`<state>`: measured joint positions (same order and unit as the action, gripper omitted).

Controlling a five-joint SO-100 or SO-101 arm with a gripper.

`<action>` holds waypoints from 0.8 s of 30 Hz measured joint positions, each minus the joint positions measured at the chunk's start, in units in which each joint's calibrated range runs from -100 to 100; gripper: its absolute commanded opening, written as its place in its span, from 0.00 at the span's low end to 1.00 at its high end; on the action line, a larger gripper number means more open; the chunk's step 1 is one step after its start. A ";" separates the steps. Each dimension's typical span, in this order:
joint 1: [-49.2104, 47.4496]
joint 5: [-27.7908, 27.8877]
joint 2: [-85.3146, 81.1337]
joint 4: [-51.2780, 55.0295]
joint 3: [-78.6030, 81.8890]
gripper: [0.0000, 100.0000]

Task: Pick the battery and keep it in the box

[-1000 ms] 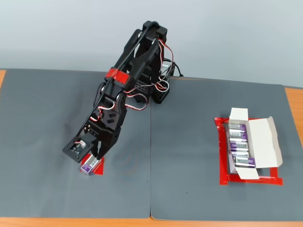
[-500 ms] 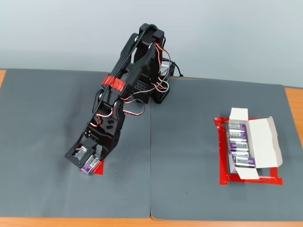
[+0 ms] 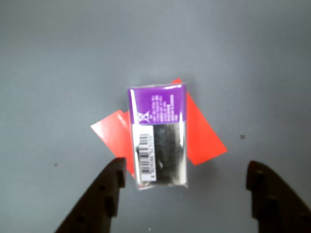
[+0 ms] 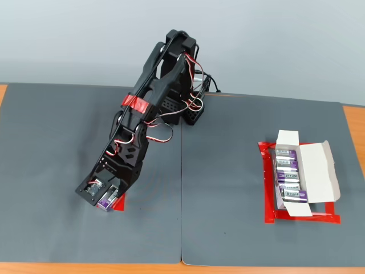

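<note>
Currently the gripper [image 4: 104,199] sits low at the left of the fixed view, right over the battery [image 4: 108,200], which lies flat on a small red tape patch [image 4: 118,204] on the dark grey mat [image 4: 57,142]. Wrist view: battery [image 3: 159,137] lies lengthwise, purple end far from the camera, dark half with a barcode strip near it, red patch [image 3: 204,138] sticking out on both sides underneath. Jaws are spread wide; the two black fingers [image 3: 104,199] come in from the bottom edge, the left one just beside the battery's near left corner, the right one well apart from it. Nothing is pinched; contact between the left finger and the battery cannot be told. Arm [image 4: 154,91] leans from its base at the mat's rear centre down toward the front left, red tape band on the upper link, loose servo wires along it. The box [image 4: 316,171] is far right in the fixed view, flaps folded out, sitting inside a red tape outline [image 4: 266,194]. Five like purple batteries [image 4: 288,174] lie in a row inside it. Wood counter [image 4: 353,123] shows at the mat's edges.
</note>
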<state>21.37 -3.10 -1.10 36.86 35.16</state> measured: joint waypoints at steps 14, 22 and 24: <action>-0.15 0.63 4.16 -3.04 -0.36 0.29; -0.15 0.78 5.86 -4.51 -0.36 0.29; -0.15 0.78 5.86 -4.51 -0.36 0.29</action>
<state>21.22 -2.32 4.76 32.35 34.80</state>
